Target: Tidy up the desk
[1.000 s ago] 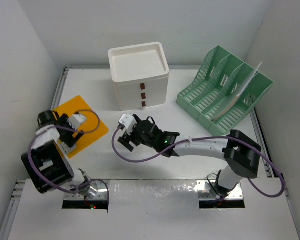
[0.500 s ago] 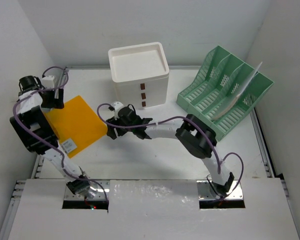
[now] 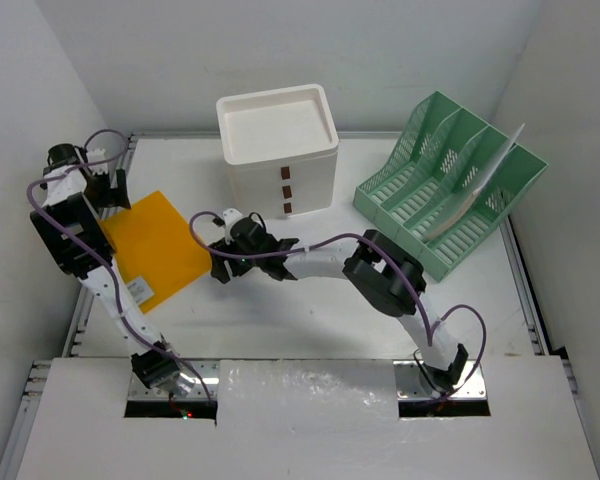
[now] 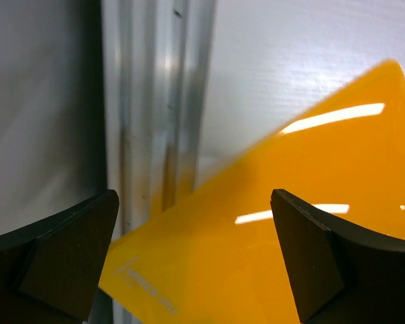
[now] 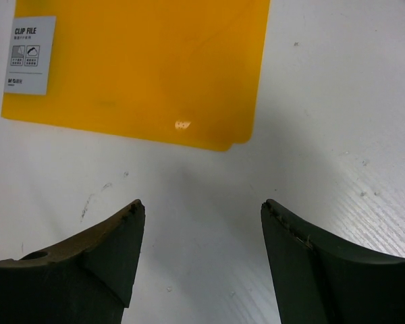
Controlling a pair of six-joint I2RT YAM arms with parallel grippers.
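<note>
The desk (image 3: 310,325), a large flat white tabletop with thin metal rails, carries everything here. A glossy orange plastic clip-file folder (image 3: 155,245) lies flat and skewed near the desk's left edge. A white three-drawer box (image 3: 280,150) stands at the middle of the far edge. A green mesh file rack (image 3: 445,180) holding a few sheets fills the far right corner.

The left end effector (image 4: 194,216) hangs over the folder's far corner beside the left rail (image 4: 162,135). Its fingers are spread wide and nothing is between them. The right end effector (image 5: 202,209) reaches across from the other side to the folder's right corner. Its fingers are parted and empty, over bare desk just short of the folder's edge.

The likely step is getting hold of the folder, probably for the rack. The main risk is the folder itself. It is thin, slick and lies flush on the desk, so fingers closing from above may skid over it and catch nothing. A push from the right could slide it toward the left rail, where one edge already appears to overlap the metal in the left wrist view. From there it could ride up or slip off the desk. If both end effectors pinch opposite corners and pull unevenly, the sheet may buckle or snap free.
</note>
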